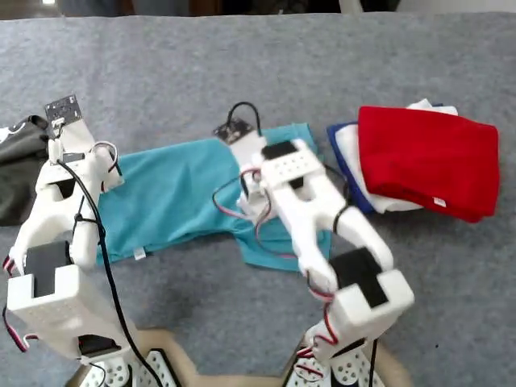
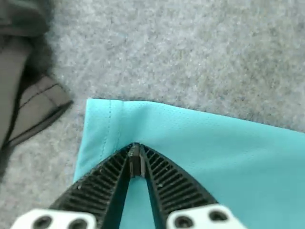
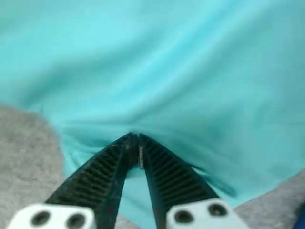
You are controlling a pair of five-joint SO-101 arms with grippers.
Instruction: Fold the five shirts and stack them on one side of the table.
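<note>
A teal shirt (image 1: 177, 201) lies spread across the middle of the grey table. My left gripper (image 2: 137, 160) is at its left end, just inside the hemmed edge (image 2: 97, 138), shut with the tips pinched on the cloth. My right gripper (image 3: 138, 145) is over the shirt's right part, shut on a gathered bit of teal fabric (image 3: 190, 71), with creases running out from the tips. At the right a folded red shirt (image 1: 427, 157) tops a stack with a white one (image 1: 351, 153) and a blue one (image 1: 339, 145) under it.
A dark shirt (image 1: 16, 169) lies crumpled at the table's left edge, close to the teal shirt's corner, and is seen as dark cloth (image 2: 24, 95) in the left wrist view. Bare grey carpet-like surface (image 1: 242, 64) stretches along the far side.
</note>
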